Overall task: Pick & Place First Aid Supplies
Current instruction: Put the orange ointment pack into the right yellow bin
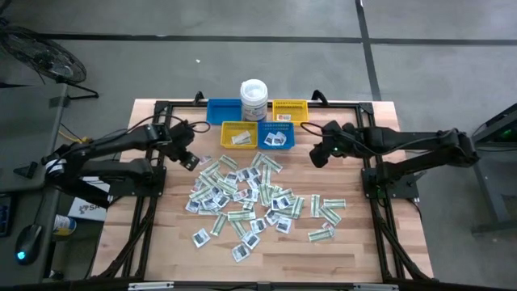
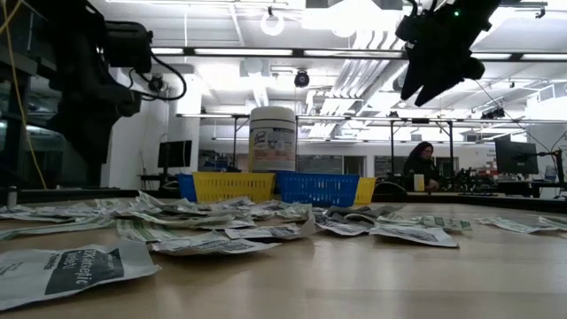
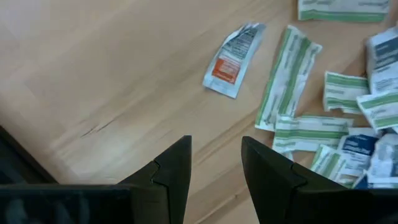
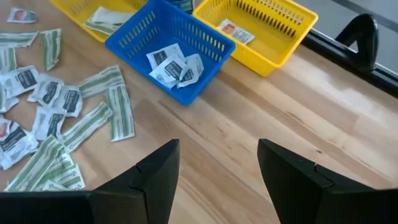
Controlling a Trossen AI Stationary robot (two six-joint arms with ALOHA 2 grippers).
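Progress is slight. The blue bin (image 4: 171,53) holds a few white square packets (image 4: 174,65), the nearer yellow bin (image 1: 239,135) holds a pale strip, and the far yellow bin (image 4: 258,28) holds 1 small packet with an orange mark. Dozens of first aid supplies (image 1: 254,198) remain loose on the worktop (image 1: 161,242), spread from its centre toward 5 o'clock, so most of the sorting is left (my judgement from the heap alone).

The left pincer (image 1: 187,155) hangs at 10 o'clock of the heap, jaws apart and holding nothing; just ahead of it lies a lone orange-marked packet (image 3: 231,59), apart from the green-and-white strips (image 3: 286,74). The right pincer (image 1: 321,153) hangs at 2 o'clock of the heap, jaws partly open and empty, over bare wood beside the blue bin.

The bins and a white tub (image 1: 254,99) crowd the 12 o'clock edge, touching one another. Bare wood lies along the 6 o'clock edge, on the 9 o'clock side and near 3 o'clock. Both arms have open room to descend; the heap's overlapping packets will likely make single picks awkward.
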